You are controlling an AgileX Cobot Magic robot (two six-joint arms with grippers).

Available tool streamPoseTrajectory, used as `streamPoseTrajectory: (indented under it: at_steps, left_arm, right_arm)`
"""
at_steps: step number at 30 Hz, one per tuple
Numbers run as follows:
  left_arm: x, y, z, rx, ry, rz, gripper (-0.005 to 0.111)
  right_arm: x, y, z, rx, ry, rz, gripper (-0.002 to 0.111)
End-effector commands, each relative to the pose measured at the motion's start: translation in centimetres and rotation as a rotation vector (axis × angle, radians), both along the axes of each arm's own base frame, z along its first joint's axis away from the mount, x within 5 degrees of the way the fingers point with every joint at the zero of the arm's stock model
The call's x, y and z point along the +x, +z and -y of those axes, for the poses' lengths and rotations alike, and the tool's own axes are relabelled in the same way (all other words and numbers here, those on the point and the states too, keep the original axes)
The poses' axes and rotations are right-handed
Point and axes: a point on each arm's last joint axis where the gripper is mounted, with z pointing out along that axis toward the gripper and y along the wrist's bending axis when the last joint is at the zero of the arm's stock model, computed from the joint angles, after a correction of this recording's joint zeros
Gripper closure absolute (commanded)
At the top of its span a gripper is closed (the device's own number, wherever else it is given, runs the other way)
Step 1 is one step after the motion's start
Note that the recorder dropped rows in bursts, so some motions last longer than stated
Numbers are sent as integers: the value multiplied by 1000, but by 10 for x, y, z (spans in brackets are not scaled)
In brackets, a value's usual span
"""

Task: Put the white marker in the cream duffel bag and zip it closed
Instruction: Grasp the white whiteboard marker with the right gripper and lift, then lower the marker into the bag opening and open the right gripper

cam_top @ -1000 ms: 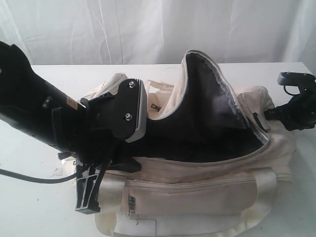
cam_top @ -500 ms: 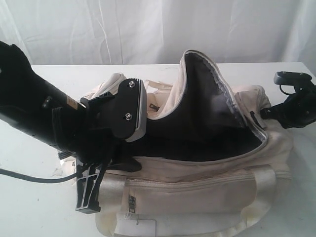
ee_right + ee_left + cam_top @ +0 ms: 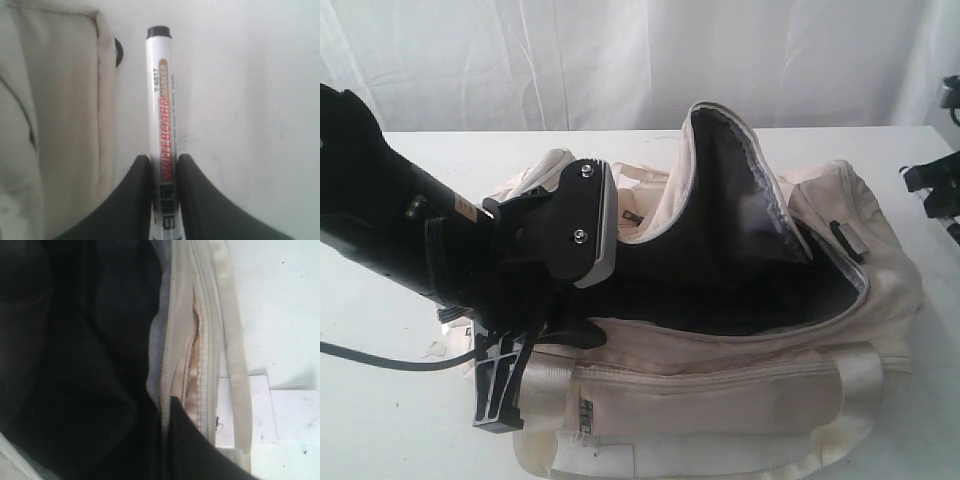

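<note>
The cream bag (image 3: pixel 740 390) lies unzipped mid-frame on the desk (image 3: pixel 380 420). The right gripper (image 3: pixel 164 161) clamps the white marker (image 3: pixel 160 90), centre frame, beside the bag's end. The left gripper (image 3: pixel 498 395), lower left, is closed at the bag's rim.

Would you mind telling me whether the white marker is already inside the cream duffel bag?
No, the right pincer grips the white marker outside the cream duffel bag, with the table behind it.

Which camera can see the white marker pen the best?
The right wrist view. The white marker fills it, label readable, clamped between the right gripper's fingers. The exterior view shows only parts of the marker, and the left wrist view shows only the cream duffel bag and its dark lining.
</note>
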Motion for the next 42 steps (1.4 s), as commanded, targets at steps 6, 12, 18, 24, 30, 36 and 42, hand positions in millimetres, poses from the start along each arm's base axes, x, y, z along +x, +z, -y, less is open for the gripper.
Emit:
streamPoseTrajectory:
  at_steps: [6, 12, 18, 24, 30, 36, 42]
  left_arm:
    - [-4, -1, 1, -6, -1, -29, 107]
    - [-4, -1, 1, -6, -1, -29, 107]
    - [-4, -1, 1, -11, 13, -40, 107]
    - [-4, -1, 1, -16, 21, -47, 107]
    - [-4, -1, 1, -22, 41, -61, 107]
    - [-4, -1, 1, -25, 51, -68, 107]
    - [-4, -1, 1, -27, 56, -72, 107]
  right_arm:
    - [-46, 74, -15, 25, 76, 71, 101]
    - [-99, 124, -52, 229, 234, 205, 101]
    - [-152, 138, -83, 347, 327, 287, 101]
    - [-163, 122, -116, 392, 429, 261, 101]
    - [-154, 102, -135, 405, 466, 227, 101]
    - [-141, 87, -150, 413, 486, 191, 101]
    - [-137, 80, -156, 421, 500, 153, 101]
